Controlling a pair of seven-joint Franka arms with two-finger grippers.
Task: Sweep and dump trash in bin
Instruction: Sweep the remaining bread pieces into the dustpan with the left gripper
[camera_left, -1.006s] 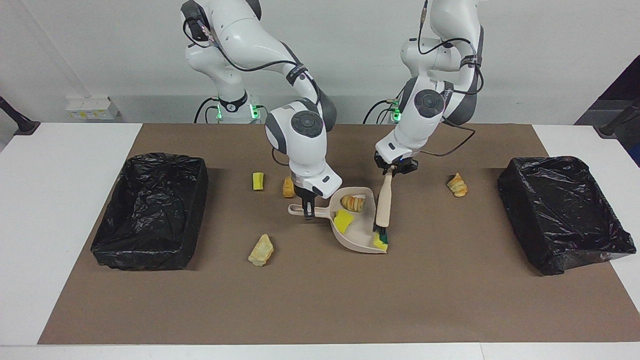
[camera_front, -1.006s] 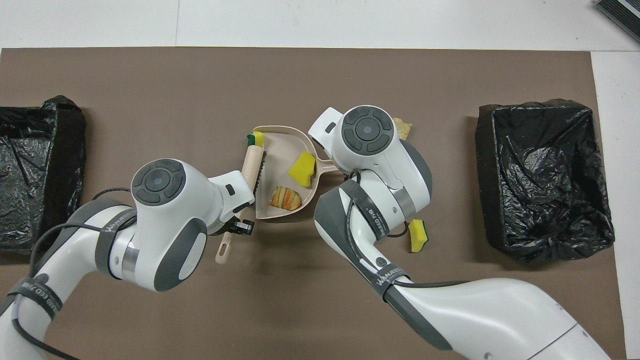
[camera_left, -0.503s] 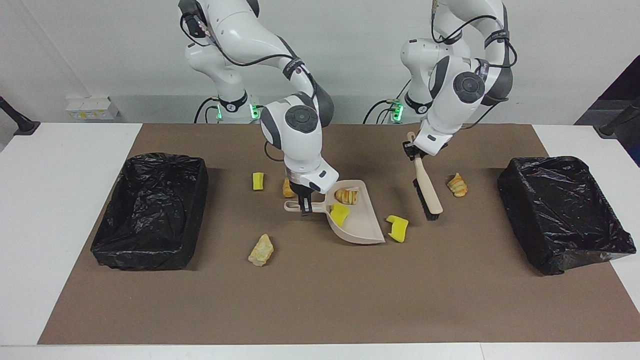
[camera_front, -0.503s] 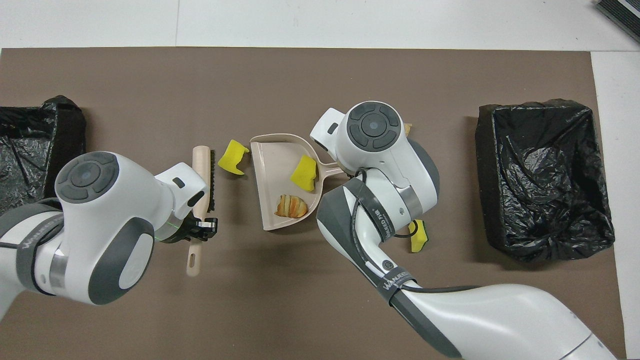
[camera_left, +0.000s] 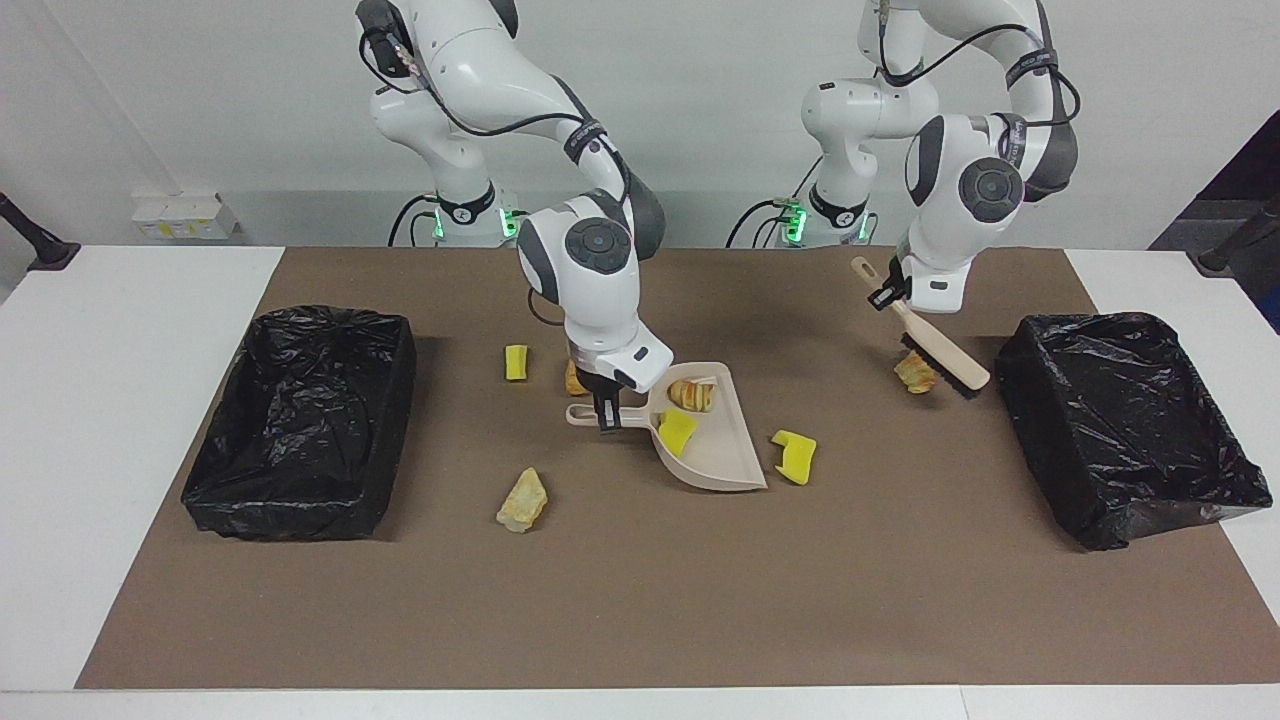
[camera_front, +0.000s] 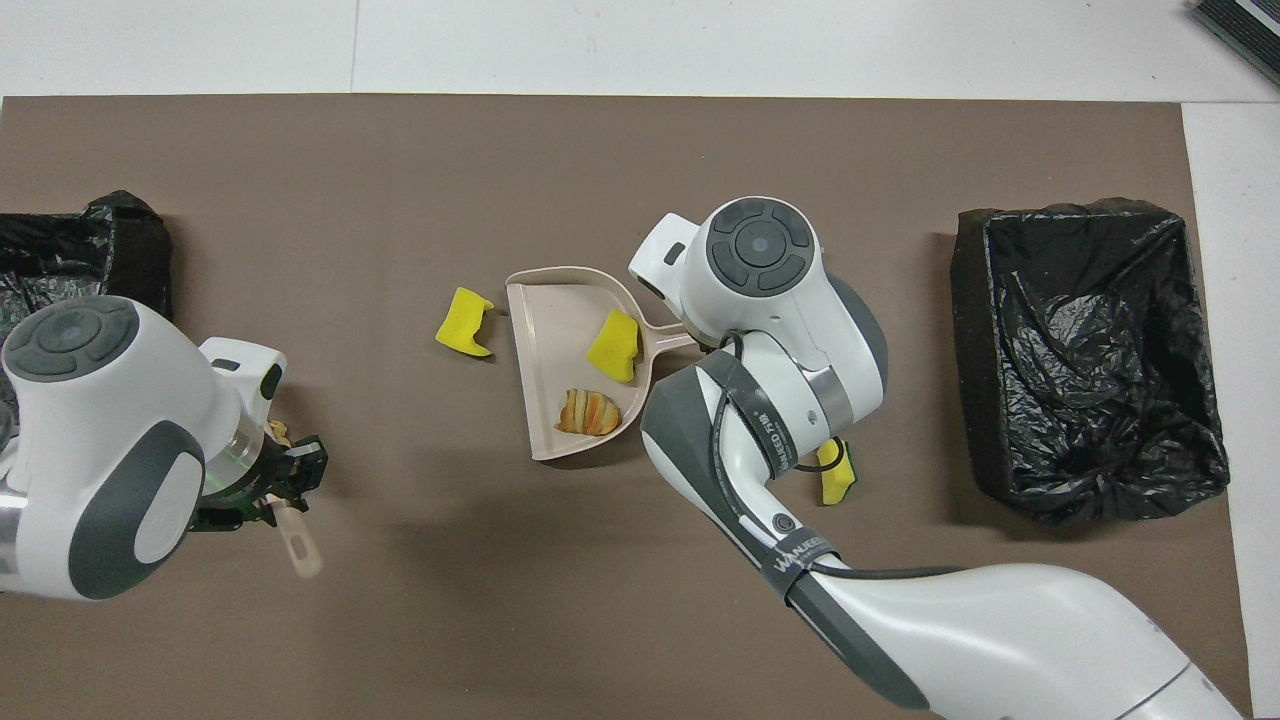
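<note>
The left gripper (camera_left: 897, 297) holds the beige brush with black bristles (camera_left: 940, 355) beside a tan bread lump (camera_left: 914, 372), ready to sweep it toward the beige plastic dustpan (camera_left: 722, 455) that the right gripper (camera_left: 606, 417) holds by its handle.

Overhead view — bin (camera_front: 85, 250) at the left arm's end: cut by the frame edge, partly under the arm. Brush (camera_front: 297, 545): only the handle tip shows. Orange-brown lump (camera_left: 574, 378) — mostly hidden by the left gripper.
</note>
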